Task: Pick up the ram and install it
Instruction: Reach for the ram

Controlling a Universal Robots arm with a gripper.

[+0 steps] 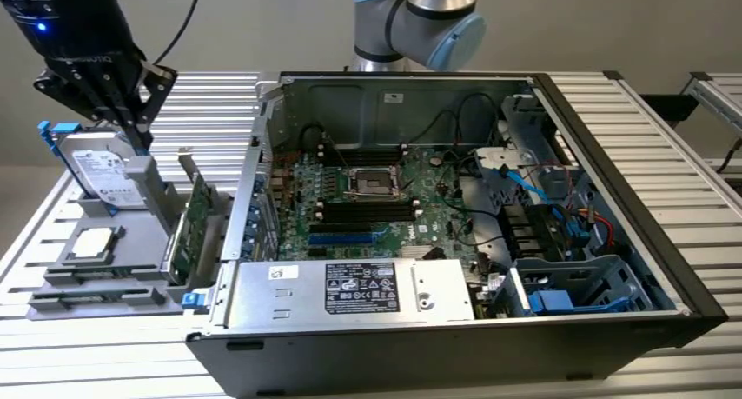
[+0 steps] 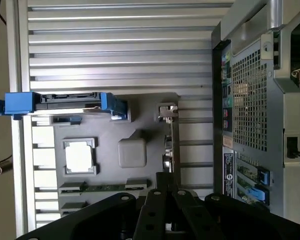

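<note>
1. The gripper (image 1: 134,131) (image 2: 165,180) hangs over the grey holder (image 1: 145,242) (image 2: 110,125). Its two black fingers are drawn together and there is nothing between them.
2. The ram (image 2: 107,187) lies below the gripper. It is set on its long edge in a slot of the holder, and the fingertips are well above it. The fingers do not touch it.
3. A hard drive (image 1: 102,169) (image 2: 65,102) with blue rails stands upright in the holder. It is near the gripper, past the ram.
4. A square processor chip (image 1: 93,241) (image 2: 80,156) rests in a pocket of the holder, between the hard drive and the ram.
5. A green expansion card (image 1: 191,221) (image 2: 171,145) with a metal bracket stands on edge in the holder. In the wrist view it runs on from just ahead of the gripper's tips.
6. The open computer case (image 1: 632,164) (image 2: 245,100) lies on the slatted worktop (image 1: 208,95) (image 2: 120,50). It is beyond the expansion card from the gripper, and its motherboard (image 1: 432,199) faces up.
</note>
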